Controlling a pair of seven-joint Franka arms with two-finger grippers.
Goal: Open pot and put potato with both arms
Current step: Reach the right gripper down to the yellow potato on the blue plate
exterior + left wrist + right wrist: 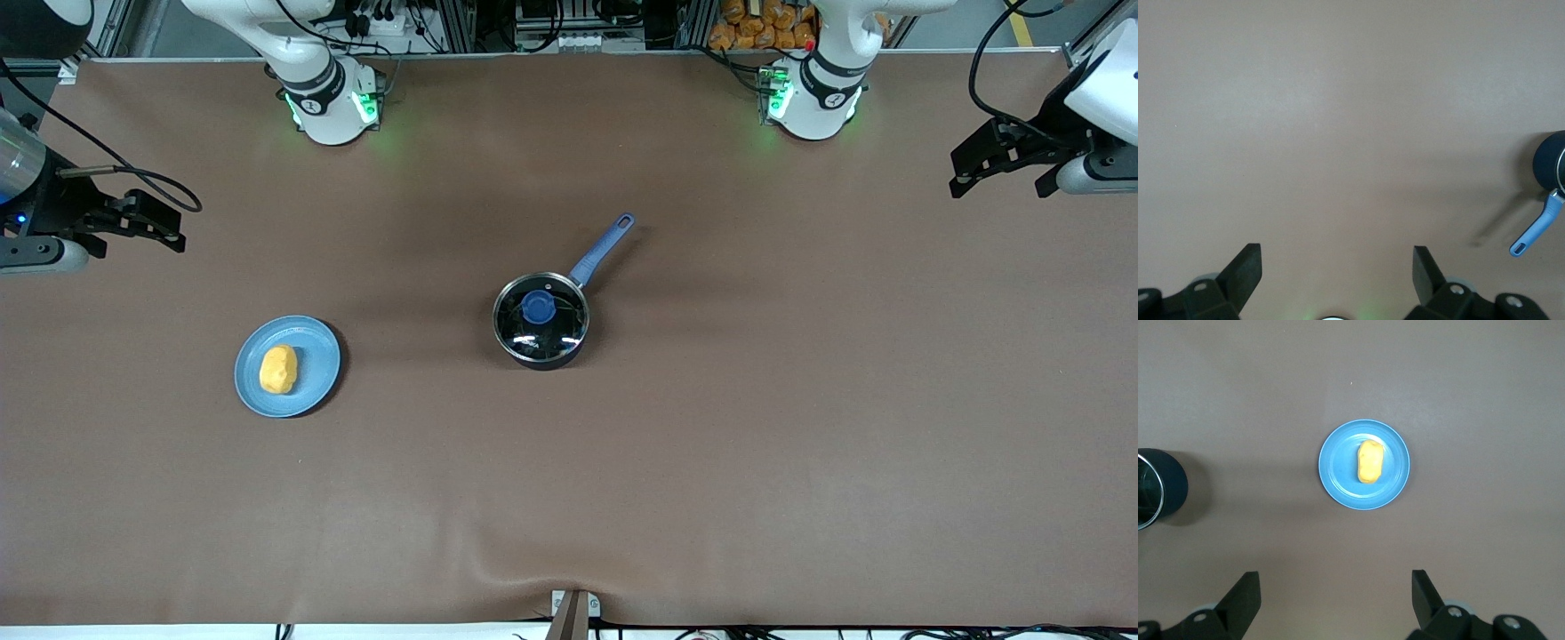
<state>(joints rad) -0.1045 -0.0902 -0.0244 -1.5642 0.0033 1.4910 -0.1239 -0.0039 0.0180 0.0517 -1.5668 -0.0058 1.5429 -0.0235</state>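
Note:
The black pot (540,324) stands at the table's middle with its glass lid and blue knob (538,307) on it. Its blue handle (602,250) points toward the left arm's base. The yellow potato (278,369) lies on a light-blue plate (320,356) toward the right arm's end. My left gripper (996,169) is open and empty, high over the left arm's end of the table. My right gripper (147,222) is open and empty, high over the right arm's end. The right wrist view shows the potato (1369,461), the plate (1338,467) and the pot's edge (1165,490). The left wrist view shows the pot's edge (1546,160) and handle (1537,230).
The brown table cover (800,427) has a small wrinkle at its front edge near a bracket (573,613). The arm bases (333,107) stand along the back edge.

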